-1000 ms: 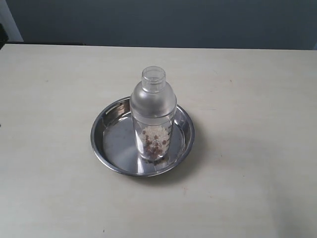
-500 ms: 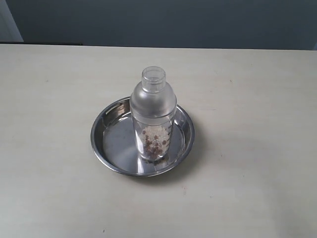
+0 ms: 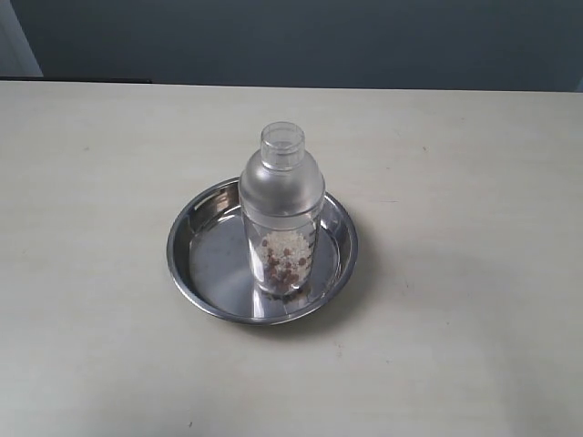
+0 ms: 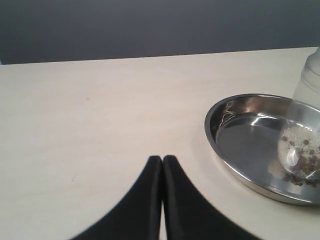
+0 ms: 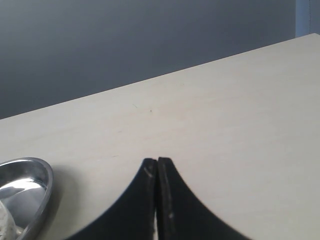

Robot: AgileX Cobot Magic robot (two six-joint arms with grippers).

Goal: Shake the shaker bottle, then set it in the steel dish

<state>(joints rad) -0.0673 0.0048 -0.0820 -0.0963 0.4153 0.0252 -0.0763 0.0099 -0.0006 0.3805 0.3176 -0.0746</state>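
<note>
The shaker bottle (image 3: pixel 282 214) stands upright inside the steel dish (image 3: pixel 205 264), frosted, with brown and white grains at its bottom. Neither arm shows in the exterior view. In the left wrist view my left gripper (image 4: pixel 162 159) is shut with nothing in it, over bare table well apart from the steel dish (image 4: pixel 235 130); the shaker bottle (image 4: pixel 302 145) stands in it at the frame edge. My right gripper (image 5: pixel 157 161) is shut and empty too, with part of the steel dish (image 5: pixel 37 187) and a bit of the bottle showing at one side.
The pale table (image 3: pixel 455 182) stretches around the dish on all sides. A dark wall (image 3: pixel 301 41) runs behind its far edge.
A dark shape at the far left edge of the exterior view has gone from sight. The bottle and the dish have not moved.
</note>
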